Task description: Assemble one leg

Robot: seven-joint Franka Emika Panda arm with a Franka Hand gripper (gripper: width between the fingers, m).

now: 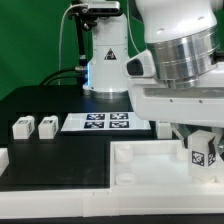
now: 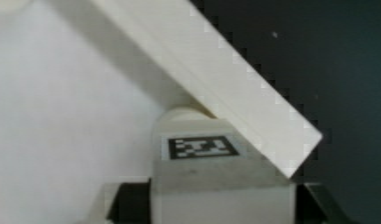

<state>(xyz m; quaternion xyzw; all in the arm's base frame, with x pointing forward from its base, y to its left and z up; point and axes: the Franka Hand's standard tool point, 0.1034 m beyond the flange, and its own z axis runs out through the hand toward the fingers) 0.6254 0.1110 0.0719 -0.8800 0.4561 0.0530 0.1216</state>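
My gripper point(image 1: 201, 152) is shut on a leg point(image 1: 202, 151), a small white block with a black-and-white tag. It holds the leg over the right part of the large white tray-like piece point(image 1: 140, 160). In the wrist view the leg point(image 2: 210, 160) sits between the two dark fingers point(image 2: 137, 200), with the tray piece's raised rim point(image 2: 222, 80) running diagonally just beyond it. Two more legs point(image 1: 22, 127) point(image 1: 47, 125) lie on the black table at the exterior view's left.
The marker board point(image 1: 106, 122) lies flat behind the tray piece. A white robot base point(image 1: 105, 60) stands at the back. A white edge piece point(image 1: 4, 157) lies at the exterior view's far left.
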